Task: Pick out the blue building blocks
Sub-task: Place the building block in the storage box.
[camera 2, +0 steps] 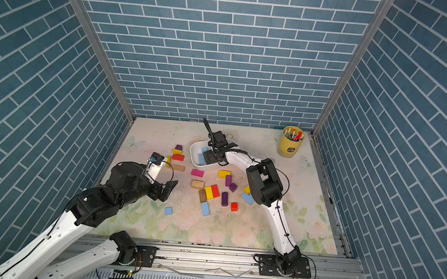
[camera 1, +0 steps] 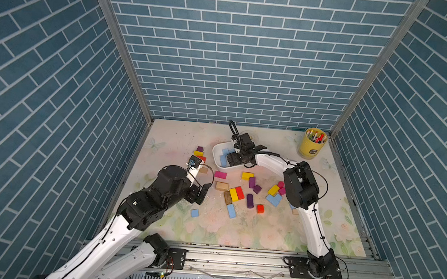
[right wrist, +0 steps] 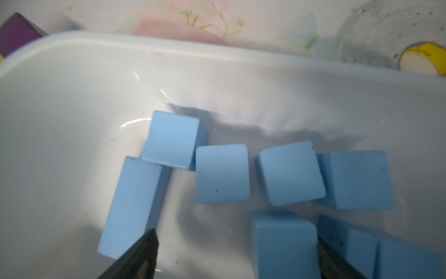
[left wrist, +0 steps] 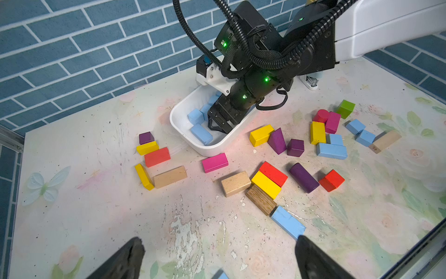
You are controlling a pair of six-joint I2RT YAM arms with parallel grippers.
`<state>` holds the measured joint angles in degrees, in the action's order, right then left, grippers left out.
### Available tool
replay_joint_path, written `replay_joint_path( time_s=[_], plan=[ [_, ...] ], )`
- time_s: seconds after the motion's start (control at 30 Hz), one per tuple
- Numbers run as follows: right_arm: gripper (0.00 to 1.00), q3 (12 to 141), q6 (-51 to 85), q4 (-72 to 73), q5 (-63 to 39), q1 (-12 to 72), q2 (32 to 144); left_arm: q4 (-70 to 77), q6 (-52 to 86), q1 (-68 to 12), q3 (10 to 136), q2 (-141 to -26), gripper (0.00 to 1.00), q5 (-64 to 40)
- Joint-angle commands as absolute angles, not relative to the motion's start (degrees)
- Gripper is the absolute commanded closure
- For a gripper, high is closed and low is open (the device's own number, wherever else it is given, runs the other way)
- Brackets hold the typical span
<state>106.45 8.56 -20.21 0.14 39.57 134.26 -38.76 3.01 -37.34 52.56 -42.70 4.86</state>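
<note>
The step in hand looks like the drop-off. The right gripper (right wrist: pixel 236 241) hangs inside the white tub (right wrist: pixel 217 48), which stands near the middle of the table's far edge, and its jaws are spread wide. A blue block (right wrist: pixel 284 244) rests on the tub floor between the fingers. There is a clear gap to one finger, so I judge it let go rather than gripped. Around it lie the other sorted blue building blocks (right wrist: pixel 222 174): several cubes and one long brick.

The left gripper (left wrist: pixel 219 241) hovers above the table (left wrist: pixel 96 217) towards its left edge, jaws wide and empty.

Work remains:
- A long blue brick (camera 1: pixel 231 211) lies mid-table, touching a dark wooden block (camera 1: pixel 227 197).
- A loose blue cube (camera 1: pixel 194 213) lies near the left gripper, apart from the other colours.
- A cluster of blue blocks (left wrist: pixel 331 151) sits by the right arm's elbow, towards the right edge.

The next move calls for lifting the right gripper clear of the tub. The left gripper seems best placed for the loose cube.
</note>
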Motion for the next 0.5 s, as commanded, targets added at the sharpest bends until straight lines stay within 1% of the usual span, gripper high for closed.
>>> replay_joint_path(
  time_s=[0.0,0.1,0.2,0.47],
  plan=[
    [0.06,108.5,8.8,-24.1,-0.2,39.4,135.5,-39.1,2.7,-36.9,52.8,-42.1,0.01,4.5],
    [0.01,110.1,8.0,-25.9,0.7,39.4,135.9,-39.0,2.6,-36.9,52.8,-42.2,0.01,4.3],
    [0.01,111.2,7.6,-27.2,1.0,39.2,136.4,-39.1,2.6,-36.9,52.8,-42.2,0.01,4.3],
    [0.01,115.8,9.8,-31.0,-4.2,38.6,138.8,-39.2,2.6,-36.8,52.8,-42.2,0.01,4.4]
  ],
)
